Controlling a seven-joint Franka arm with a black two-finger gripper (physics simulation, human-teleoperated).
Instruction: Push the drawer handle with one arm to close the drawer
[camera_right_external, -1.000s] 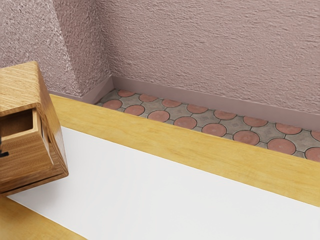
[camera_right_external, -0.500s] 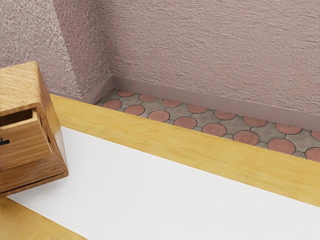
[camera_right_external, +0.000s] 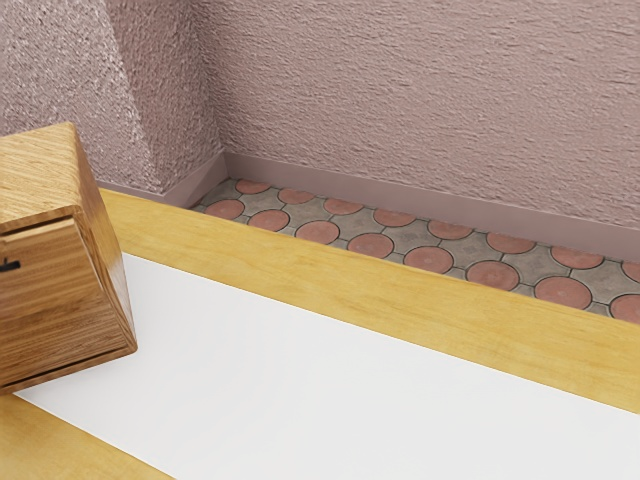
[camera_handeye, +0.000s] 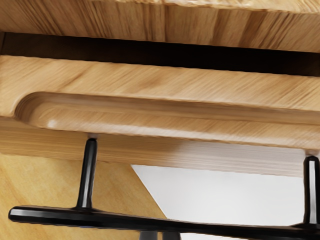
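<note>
Drawer (camera_right_external: 50, 268), at the exterior view's nine o'clock, has slid inward; off-centre pushing could skid the clenched gripper (camera_handeye: 160, 236) off the handle (camera_handeye: 120, 219).

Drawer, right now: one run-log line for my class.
drawer: nearly shut | gap to cabinet: narrow, dark | black handle: on drawer front | closing: unfinished

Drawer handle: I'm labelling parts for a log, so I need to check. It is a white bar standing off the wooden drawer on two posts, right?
Not quite: in the wrist view the drawer handle is a black bar, not a white one, standing off the wooden drawer on two posts.
</note>
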